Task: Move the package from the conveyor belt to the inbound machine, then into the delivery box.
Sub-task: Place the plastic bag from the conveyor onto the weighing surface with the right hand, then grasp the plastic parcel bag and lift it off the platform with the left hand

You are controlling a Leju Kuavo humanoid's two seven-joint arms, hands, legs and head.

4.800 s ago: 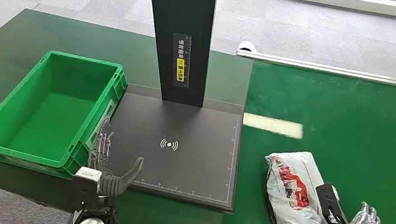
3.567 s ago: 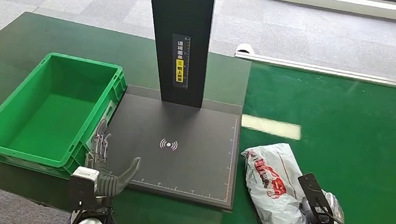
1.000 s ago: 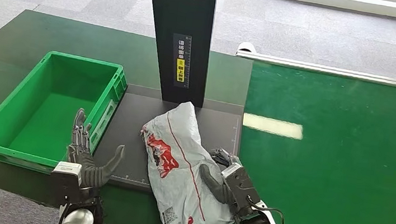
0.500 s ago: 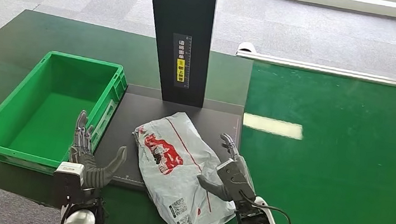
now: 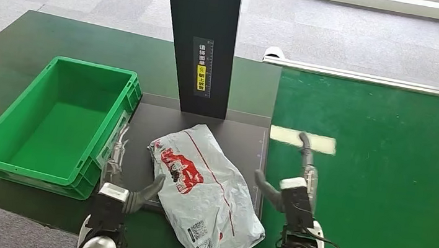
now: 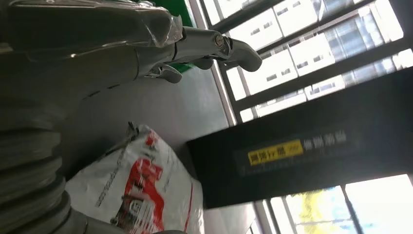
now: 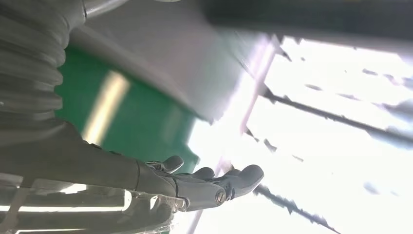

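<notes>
**Op:** Half done, I'd say. The package (image 5: 203, 191) lies on the machine's plate (image 5: 147, 134), its near end hanging over the plate's front edge toward me. The belt-to-machine leg looks finished; the box (image 5: 55, 119) leg is left.

**Mate:** Hands?

**Op:** Both empty. My right hand (image 5: 295, 182) is raised, fingers spread, just past the plate's right edge over the belt (image 5: 388, 156), apart from the package. My left hand (image 5: 125, 183) sits at the plate's front-left corner, fingers apart, thumb just beside the package; I can't tell whether it touches.

**Mate:** Room to move?

**Op:** The box sits against the plate's left edge with nothing in it, so the way is short. I judge its near wall is what I must lift over. The column (image 5: 203, 41) stands at the plate's back edge, just behind the package. The overhang at the front worries me; a nudge could tip the package off.
</notes>
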